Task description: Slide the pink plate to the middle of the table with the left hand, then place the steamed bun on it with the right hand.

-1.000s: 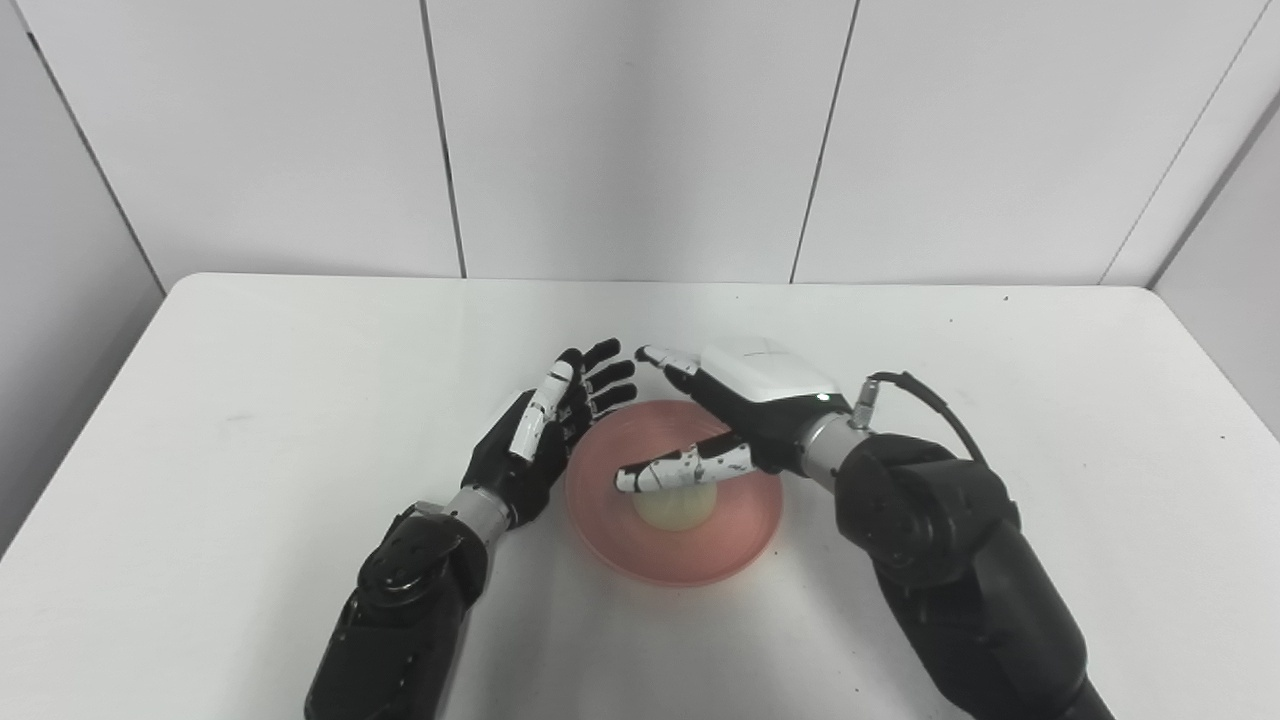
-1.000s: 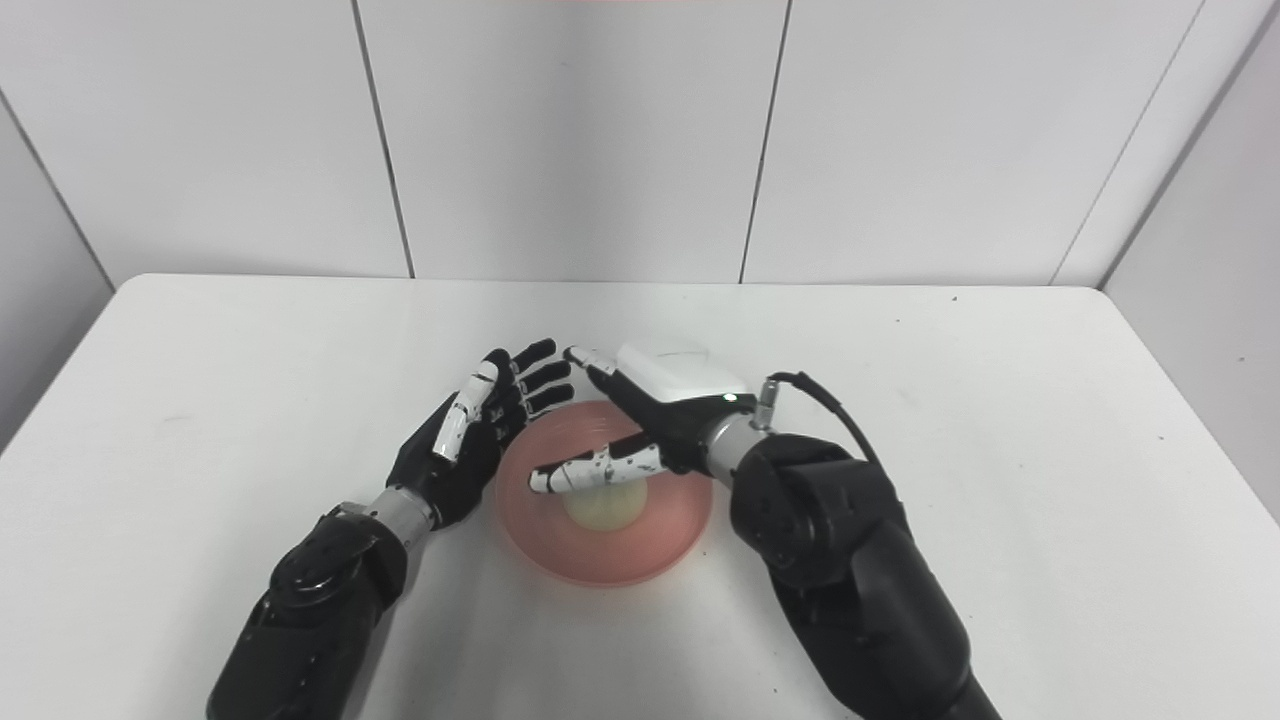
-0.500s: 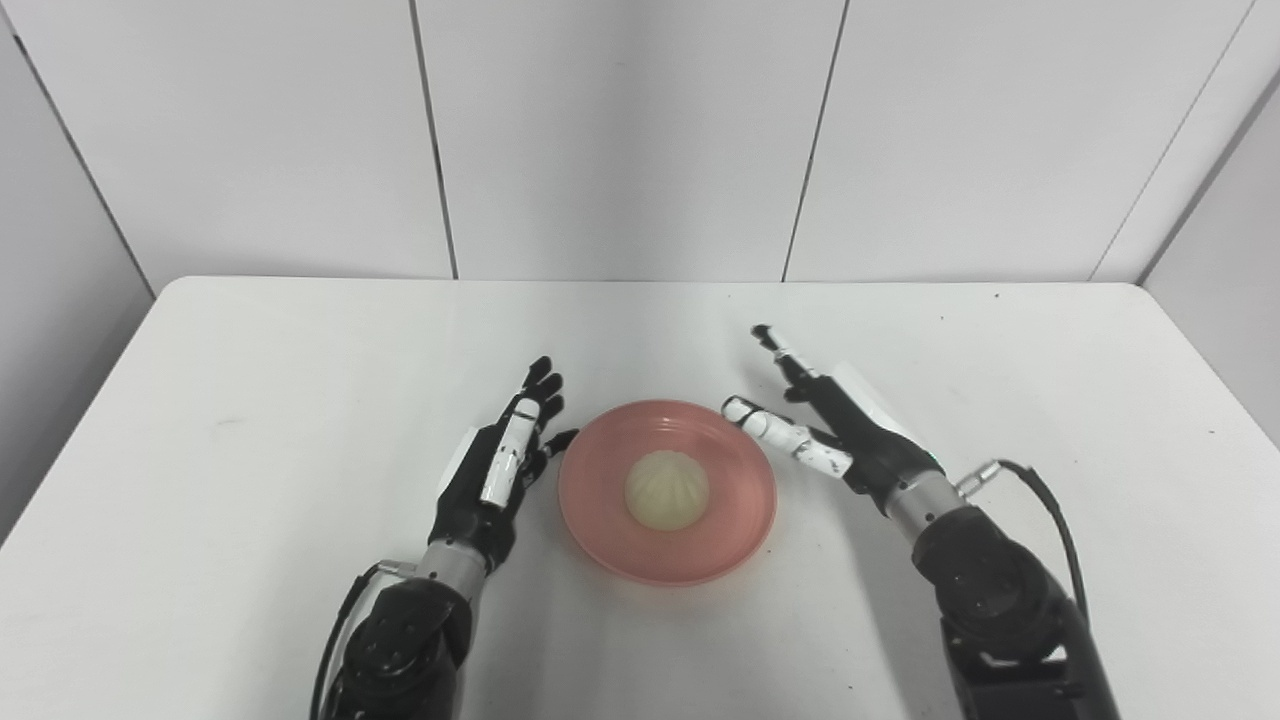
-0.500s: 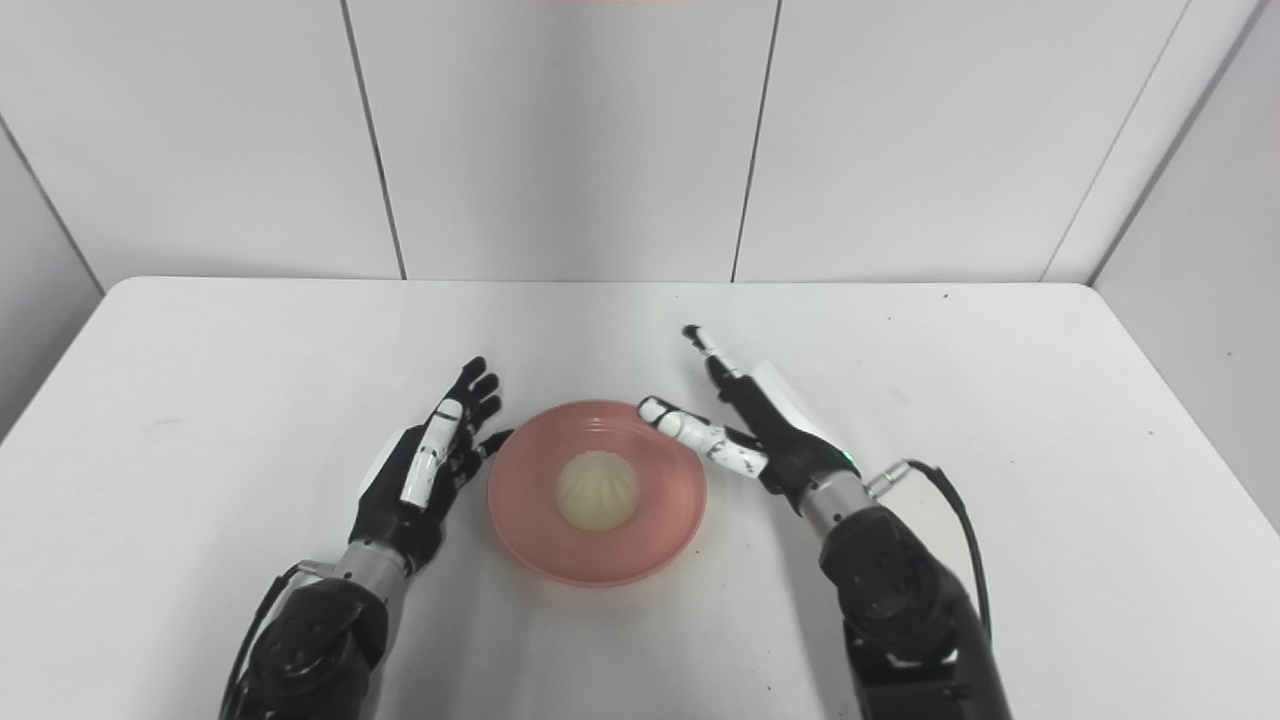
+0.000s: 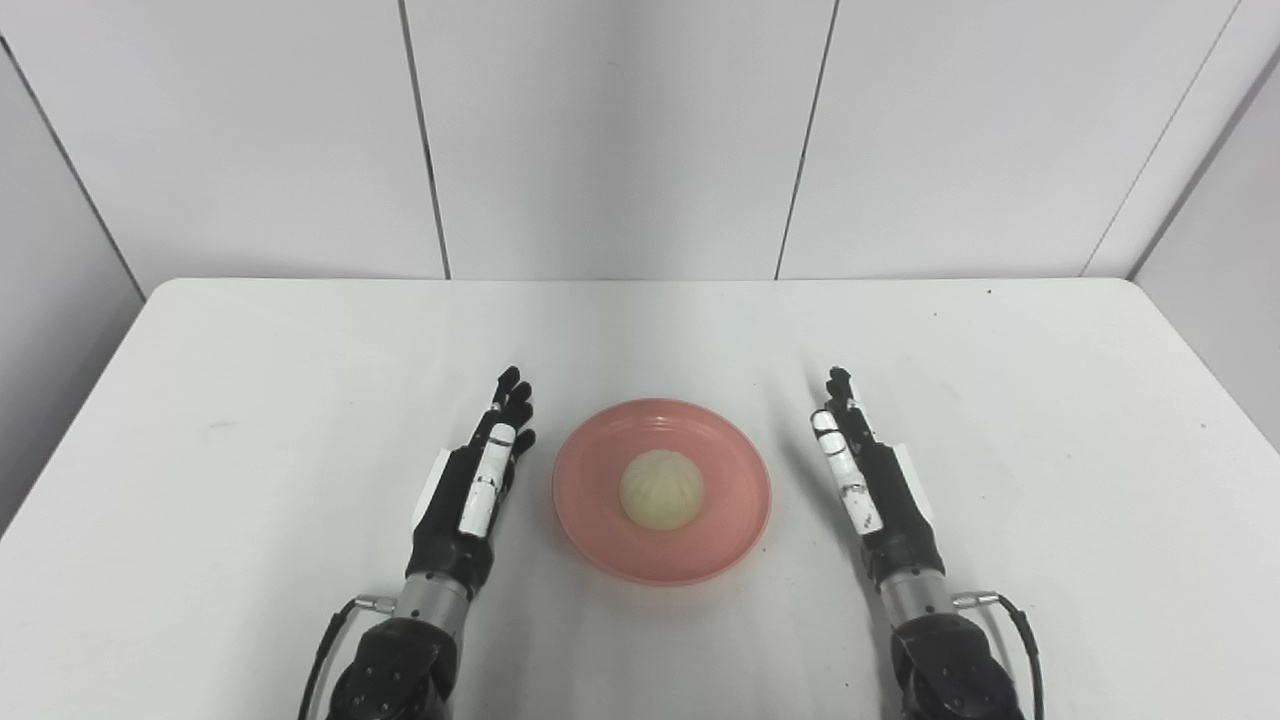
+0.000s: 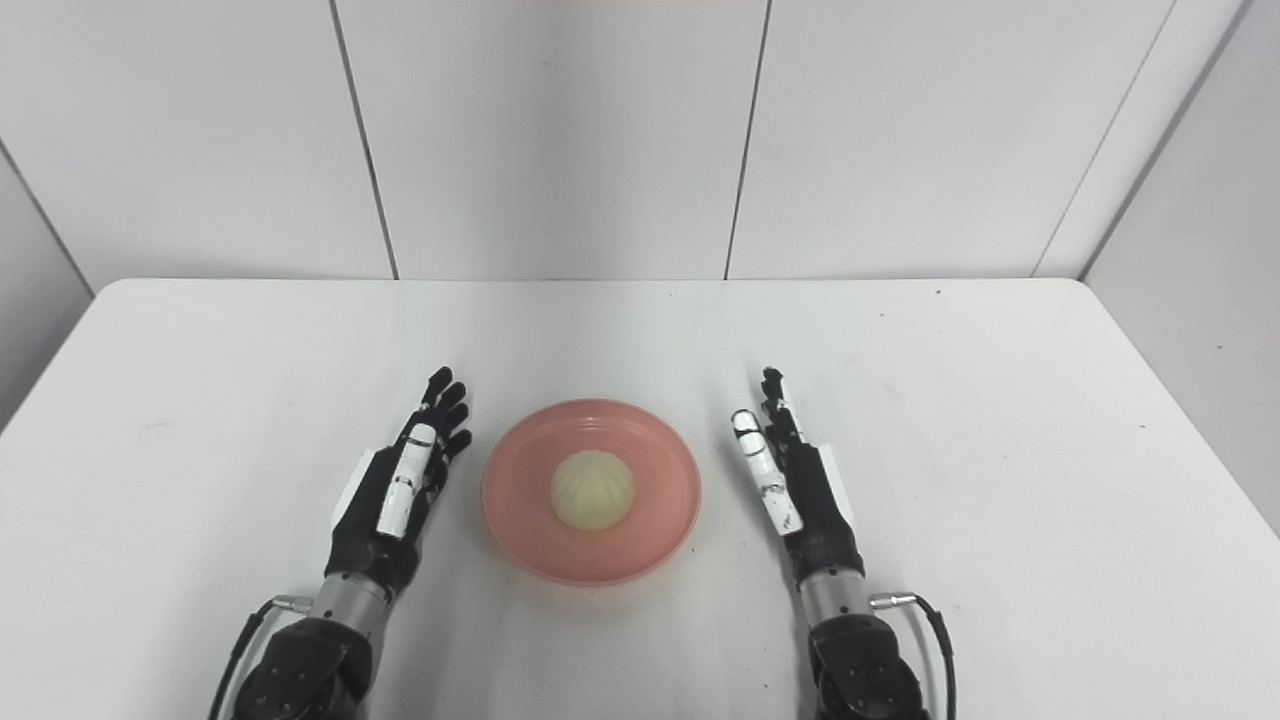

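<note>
A: Pink plate (image 5: 745, 520) sits centre-low in the left eye view, on the white table (image 5: 250, 380). Steamed bun (image 5: 661, 489) rests in the middle of it. Left hand (image 5: 475, 480) lies lower left of the plate, just beside its rim, not touching. Fingers straight, close together, holding nothing.

B: Right hand?

A: Right hand (image 5: 873, 480) is lower right of the plate, clear gap to the rim. Same pose: fingers extended, empty.

B: Right eye view agree?

A: Yes. Plate (image 6: 660, 525) centre-low, bun (image 6: 591, 489) on it, left hand (image 6: 395, 490) and right hand (image 6: 795, 485) flanking it, both flat-out and gripping nothing. Neither touches plate or bun.

B: Progress?

A: My read: both of the 2 steps look done. Plate is roughly mid-table left to right, somewhat toward the near edge. Bun is on it. Nothing left that I can see, beyond parking the arms.

B: Any labels or text?

A: 0 readable. No brand or writing on plate, hands, table or wall panels (image 6: 550, 130).
</note>
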Tool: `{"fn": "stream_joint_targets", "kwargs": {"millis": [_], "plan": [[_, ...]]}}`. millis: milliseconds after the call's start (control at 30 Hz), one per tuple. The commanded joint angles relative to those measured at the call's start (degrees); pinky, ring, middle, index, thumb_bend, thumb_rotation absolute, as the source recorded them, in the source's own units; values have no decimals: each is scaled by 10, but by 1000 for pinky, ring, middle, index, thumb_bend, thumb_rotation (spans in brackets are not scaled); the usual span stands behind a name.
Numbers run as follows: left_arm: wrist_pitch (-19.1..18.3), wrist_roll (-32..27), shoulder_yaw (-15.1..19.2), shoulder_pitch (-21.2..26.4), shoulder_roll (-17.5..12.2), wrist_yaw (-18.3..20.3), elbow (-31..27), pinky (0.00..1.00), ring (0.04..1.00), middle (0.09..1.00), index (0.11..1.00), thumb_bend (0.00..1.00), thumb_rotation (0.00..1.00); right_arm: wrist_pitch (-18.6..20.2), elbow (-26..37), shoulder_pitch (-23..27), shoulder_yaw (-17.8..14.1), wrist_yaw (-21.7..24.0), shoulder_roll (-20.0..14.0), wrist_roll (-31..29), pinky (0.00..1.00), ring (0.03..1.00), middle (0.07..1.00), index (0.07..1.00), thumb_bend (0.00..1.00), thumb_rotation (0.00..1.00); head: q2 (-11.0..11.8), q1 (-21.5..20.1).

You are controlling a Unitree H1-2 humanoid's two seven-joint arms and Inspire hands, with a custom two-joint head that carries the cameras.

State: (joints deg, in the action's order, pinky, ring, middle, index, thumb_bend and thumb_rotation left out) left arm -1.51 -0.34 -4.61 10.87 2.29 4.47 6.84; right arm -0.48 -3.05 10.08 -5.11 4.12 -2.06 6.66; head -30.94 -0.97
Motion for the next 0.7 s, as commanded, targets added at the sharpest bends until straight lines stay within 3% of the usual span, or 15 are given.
{"fn": "stream_joint_targets", "kwargs": {"millis": [0, 200, 433, 667], "plan": [[-19, -6, 9, -23, -9, 0, 12, 1000, 998, 1000, 1000, 366, 1000, -16, -13, 11, 2, 3, 3, -28, 1000, 1000, 1000, 1000, 407, 1000, 0, 1], [-40, -19, 16, -10, -12, 9, 26, 998, 996, 1000, 1000, 359, 1000, -23, -50, 17, 9, -5, 1, -47, 996, 997, 999, 1000, 270, 1000, 0, 15], [-34, -27, 26, 9, -11, 11, 57, 999, 994, 1000, 1000, 352, 1000, -14, -82, 28, 11, -17, -2, -53, 944, 955, 968, 977, 275, 1000, 3, 23], [-25, -19, 24, 20, -12, 11, 75, 993, 987, 996, 999, 352, 1000, -20, -98, 35, 34, -22, -19, -35, 922, 946, 962, 972, 240, 1000, 2, 31]]}}
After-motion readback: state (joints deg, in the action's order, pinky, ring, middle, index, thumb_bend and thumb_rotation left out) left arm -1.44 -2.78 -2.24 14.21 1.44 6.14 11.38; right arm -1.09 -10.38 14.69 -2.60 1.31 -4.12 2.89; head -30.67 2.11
